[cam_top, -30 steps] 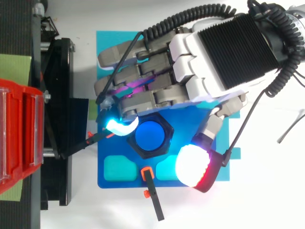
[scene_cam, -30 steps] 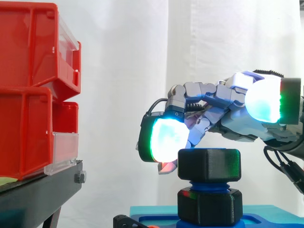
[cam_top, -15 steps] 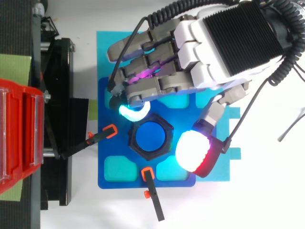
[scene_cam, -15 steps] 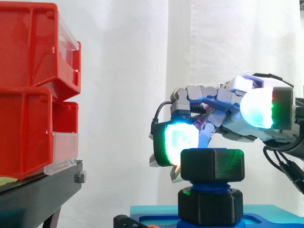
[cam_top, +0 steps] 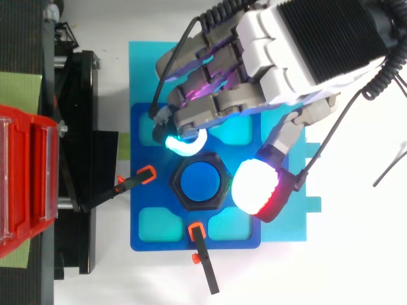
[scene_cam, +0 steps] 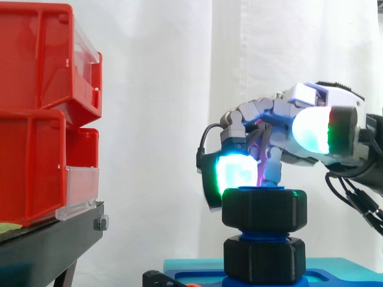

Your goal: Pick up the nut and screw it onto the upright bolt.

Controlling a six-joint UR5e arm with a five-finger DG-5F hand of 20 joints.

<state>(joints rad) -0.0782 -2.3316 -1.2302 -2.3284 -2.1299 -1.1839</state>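
Note:
The black hex nut (scene_cam: 264,209) sits on top of the upright blue bolt (cam_top: 200,181), with blue thread showing below it above a second black hex piece (scene_cam: 263,258). The bolt stands in a blue tray (cam_top: 146,238). My hand (cam_top: 299,44) hovers over the nut from the right. Its fingers are bent downward, and one cyan-glowing fingertip (scene_cam: 236,173) hangs at the nut's far upper edge. The thumb pad (scene_cam: 311,128) glows white and red and is well above the nut on the right side. Nothing is pinched between them.
Red bins (scene_cam: 36,107) stack on a black stand (scene_cam: 48,245) at the left. Two black clamps with orange tips (cam_top: 147,173) (cam_top: 196,230) point at the bolt from the left and the front. A white curtain hangs behind.
The hand has moved toward the back of the tray and turned. Its fingers have bent further down and drawn in from the nut's left side to its far edge; the thumb came closer.

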